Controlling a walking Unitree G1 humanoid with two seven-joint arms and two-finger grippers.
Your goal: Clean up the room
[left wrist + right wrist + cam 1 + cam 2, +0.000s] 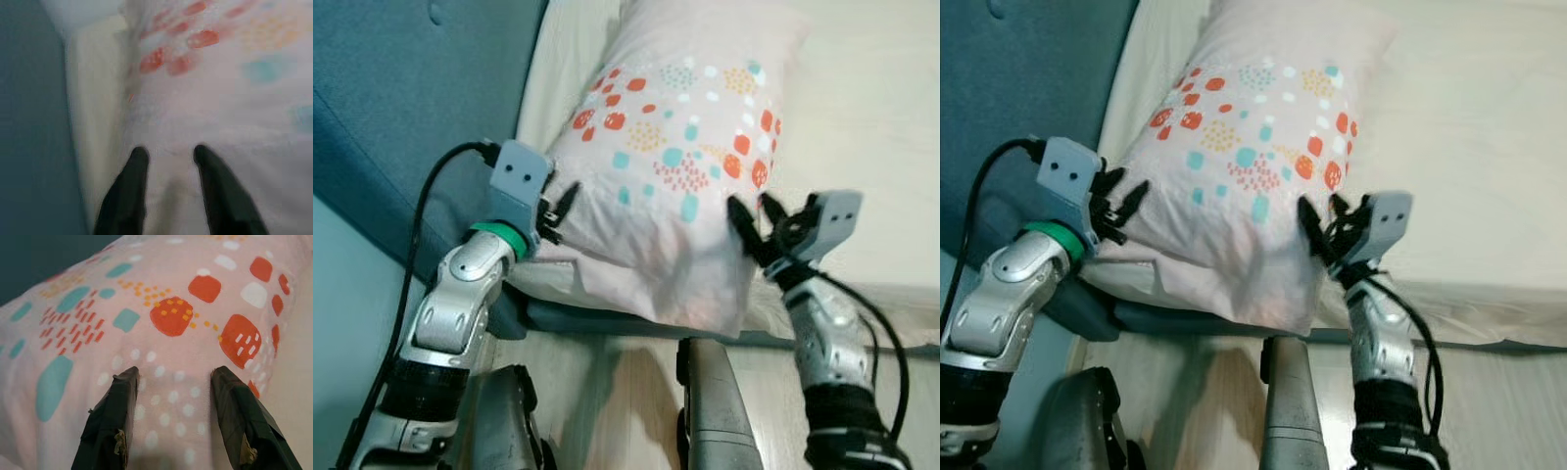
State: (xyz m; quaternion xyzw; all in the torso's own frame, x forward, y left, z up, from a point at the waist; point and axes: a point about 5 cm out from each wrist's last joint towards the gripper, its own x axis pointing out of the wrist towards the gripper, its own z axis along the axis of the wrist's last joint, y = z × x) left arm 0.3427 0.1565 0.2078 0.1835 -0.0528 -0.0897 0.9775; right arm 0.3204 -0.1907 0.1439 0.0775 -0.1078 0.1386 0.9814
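A pale pink pillow [680, 147] with red, teal and orange spots lies on the cream bed [862, 147], its near end hanging over the bed's edge. My left gripper [558, 211] is just above the pillow's left side with its fingers [132, 181] open. My right gripper [756, 223] is at the pillow's right side, fingers [117, 416] open and just clear of the cloth. Both grippers flank the pillow [161, 333] between them, and neither one pinches any of its fabric.
A teal upholstered headboard [421, 108] rises on the left, close to my left arm. The mattress edge [862, 304] runs across below the pillow. Wooden floor [607, 392] and my own legs lie beneath.
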